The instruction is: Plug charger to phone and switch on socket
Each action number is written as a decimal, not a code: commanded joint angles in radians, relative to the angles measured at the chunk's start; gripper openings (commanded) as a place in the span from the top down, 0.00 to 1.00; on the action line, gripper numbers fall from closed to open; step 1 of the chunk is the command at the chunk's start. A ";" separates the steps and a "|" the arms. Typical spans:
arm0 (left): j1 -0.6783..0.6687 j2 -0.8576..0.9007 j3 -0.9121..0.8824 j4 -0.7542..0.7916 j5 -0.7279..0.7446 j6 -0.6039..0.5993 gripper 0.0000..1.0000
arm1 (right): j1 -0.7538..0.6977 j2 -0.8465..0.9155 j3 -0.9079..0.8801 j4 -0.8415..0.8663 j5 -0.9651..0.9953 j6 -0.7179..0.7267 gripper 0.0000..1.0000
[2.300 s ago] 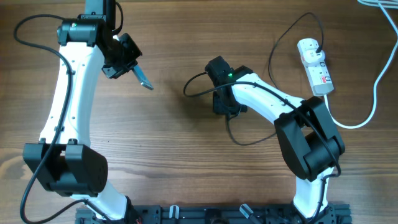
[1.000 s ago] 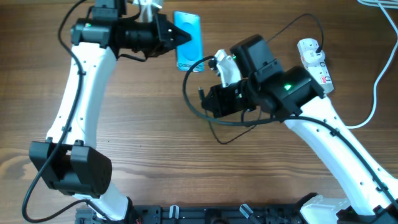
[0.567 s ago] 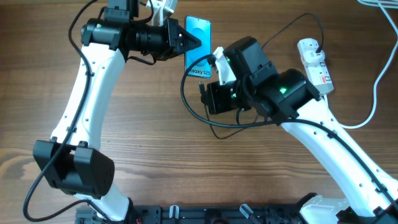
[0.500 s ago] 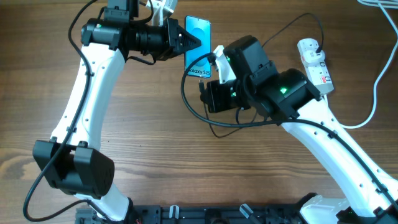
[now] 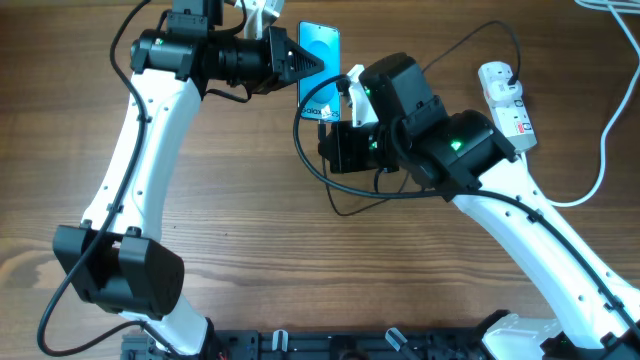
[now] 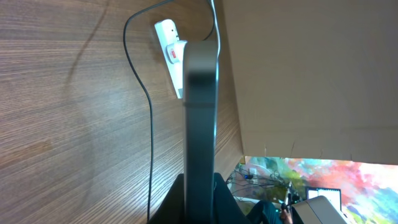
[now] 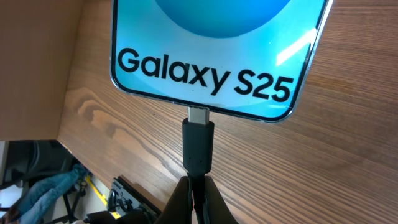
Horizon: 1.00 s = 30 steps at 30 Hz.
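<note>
My left gripper (image 5: pixel 300 66) is shut on the phone (image 5: pixel 321 62) and holds it off the table, cyan screen up. The left wrist view shows the phone (image 6: pixel 200 112) edge-on between the left gripper (image 6: pixel 199 202) fingers. My right gripper (image 7: pixel 198 194) is shut on the charger (image 7: pixel 198 146) just behind its dark connector. The connector's metal tip meets the middle of the phone's (image 7: pixel 217 50) lower edge, under the lettering. Overhead, the right gripper (image 5: pixel 333 125) sits right below the phone. The white socket (image 5: pixel 507 105) lies at the back right, with a white plug in its far end.
The charger's thin black cable (image 5: pixel 312 170) loops over the table under the right arm and runs back to the socket (image 6: pixel 171 53). A thick white cord (image 5: pixel 603 150) curves along the right edge. Both arm bases stand at the front edge.
The left gripper carried the phone right and steadied it. The right gripper moved up with the connector, which now touches the phone's lower edge.
</note>
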 commanded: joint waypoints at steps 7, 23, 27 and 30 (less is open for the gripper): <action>0.002 -0.002 0.005 0.011 0.046 0.011 0.96 | 0.000 -0.006 0.030 -0.001 -0.039 0.018 0.96; 0.002 -0.002 0.005 0.019 0.046 -0.008 0.96 | 0.000 -0.006 0.030 0.000 -0.024 0.039 0.96; 0.002 -0.002 0.005 0.023 0.046 -0.012 0.96 | 0.000 -0.006 0.030 -0.008 -0.024 0.040 0.96; 0.002 -0.002 0.005 0.035 0.046 -0.034 0.96 | 0.000 -0.006 0.030 -0.010 -0.024 0.040 0.96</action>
